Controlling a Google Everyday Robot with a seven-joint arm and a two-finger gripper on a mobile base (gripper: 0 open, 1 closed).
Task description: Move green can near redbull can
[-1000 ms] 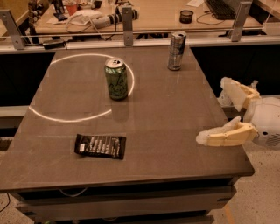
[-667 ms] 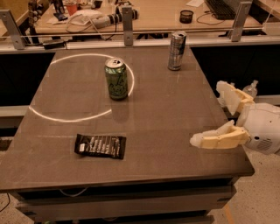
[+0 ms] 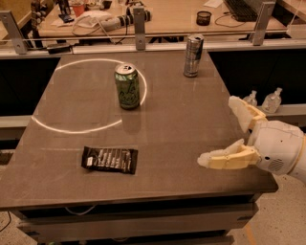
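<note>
gripper [image 3: 216, 131] low at the near right edge of the grey table [image 3: 71, 191], cream fingers [image 3: 224, 159] spread wide, jaws open with nothing between them, pointing left across the tabletop. well to the left of the jaws, about level with the nearer finger, a black snack packet [image 3: 109, 159] lying flat. farther off and left of the jaws, green can [image 3: 127, 86] upright at the far right arc of a pale ring of light [image 3: 57, 127] on the table, well apart from the jaws and untouched. just right of the farther finger, beyond the table's side edge, two small clear bottles [image 3: 262, 99] on a ledge. farther still and slightly left of the jaws, redbull can [image 3: 193, 55] upright near the far edge of the table, well apart from the green can, to its right and beyond it. past that, a metal rail [image 3: 215, 46], then a wooden desk [image 3: 177, 14] with a small dark cup [image 3: 203, 18] and loose cables.
</note>
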